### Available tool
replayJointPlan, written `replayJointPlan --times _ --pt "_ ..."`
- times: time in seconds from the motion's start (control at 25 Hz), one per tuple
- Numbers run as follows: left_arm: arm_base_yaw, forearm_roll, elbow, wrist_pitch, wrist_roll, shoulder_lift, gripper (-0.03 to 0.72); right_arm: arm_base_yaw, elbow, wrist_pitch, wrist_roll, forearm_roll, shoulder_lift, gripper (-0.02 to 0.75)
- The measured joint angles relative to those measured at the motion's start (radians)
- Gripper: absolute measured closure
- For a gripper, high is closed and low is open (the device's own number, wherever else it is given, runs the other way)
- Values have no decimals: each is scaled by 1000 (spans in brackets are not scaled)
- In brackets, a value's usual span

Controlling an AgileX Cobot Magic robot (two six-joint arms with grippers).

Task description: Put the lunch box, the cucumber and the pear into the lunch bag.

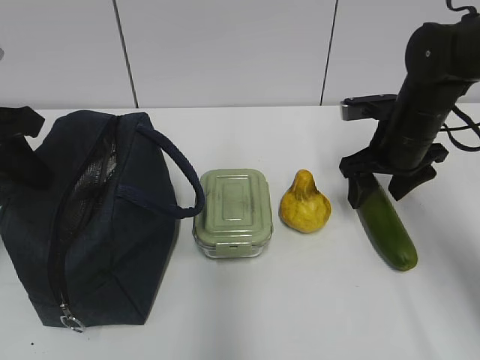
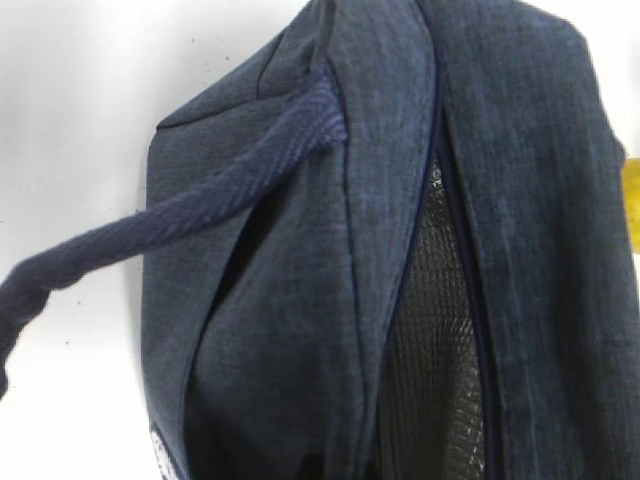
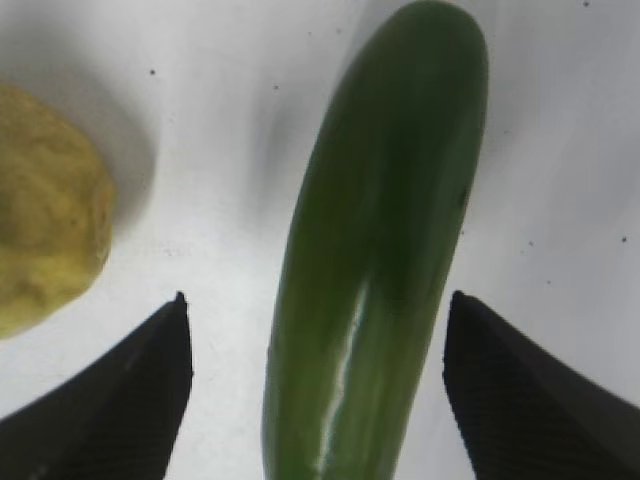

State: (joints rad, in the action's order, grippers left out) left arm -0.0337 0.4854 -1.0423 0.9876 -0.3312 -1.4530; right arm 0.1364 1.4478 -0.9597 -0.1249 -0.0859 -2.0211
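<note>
The navy lunch bag (image 1: pixel 127 247) lies at the left with its zipper open, showing dark mesh lining; it fills the left wrist view (image 2: pixel 290 260). The lunch box (image 1: pixel 234 210) with its sage-green lid stands beside the bag. The yellow pear (image 1: pixel 304 202) is to its right, and also at the left of the right wrist view (image 3: pixel 40 240). The cucumber (image 1: pixel 390 229) lies at the right. My right gripper (image 1: pixel 382 187) is open and straddles the cucumber (image 3: pixel 380 250), with a gap on both sides. My left gripper (image 1: pixel 19 142) is a dark shape at the bag's far left end; its jaws are hidden.
One bag handle (image 1: pixel 184 180) loops toward the lunch box. The zipper's ring pull (image 1: pixel 73 323) lies at the bag's near end. All the things rest on a white table (image 1: pixel 300 300) that ends at a pale wall behind.
</note>
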Motion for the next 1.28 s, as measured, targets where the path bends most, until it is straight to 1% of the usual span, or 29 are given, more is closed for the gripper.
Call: replayJointPlan --times 0.2,0.44,0.52,0.64,0.68,0.84,1.0,1.12,1.2,1.28 --pt "0 0 0 0 0 0 701 3 10 -12 32 42 -42 142" --pt "0 0 0 -1 0 0 701 3 10 -22 40 51 -84 146" --pt "0 -1 0 -1 0 0 701 3 10 -22 42 51 -87 172" --pt "0 -1 0 -3 0 0 701 3 10 -27 42 51 -87 262" --pt "0 -1 0 -4 0 0 701 3 10 -29 42 51 -87 279" --pt "0 -1 0 -4 0 0 702 3 15 -47 42 54 -87 301" --pt "0 -1 0 -4 0 0 702 3 28 -77 44 54 -82 303" --pt "0 0 0 -4 0 0 702 3 50 -87 44 54 -28 304" --pt "0 1 0 -6 0 0 702 3 71 -91 41 18 35 304" --pt "0 3 0 -10 0 0 702 3 90 -101 11 -75 93 304"
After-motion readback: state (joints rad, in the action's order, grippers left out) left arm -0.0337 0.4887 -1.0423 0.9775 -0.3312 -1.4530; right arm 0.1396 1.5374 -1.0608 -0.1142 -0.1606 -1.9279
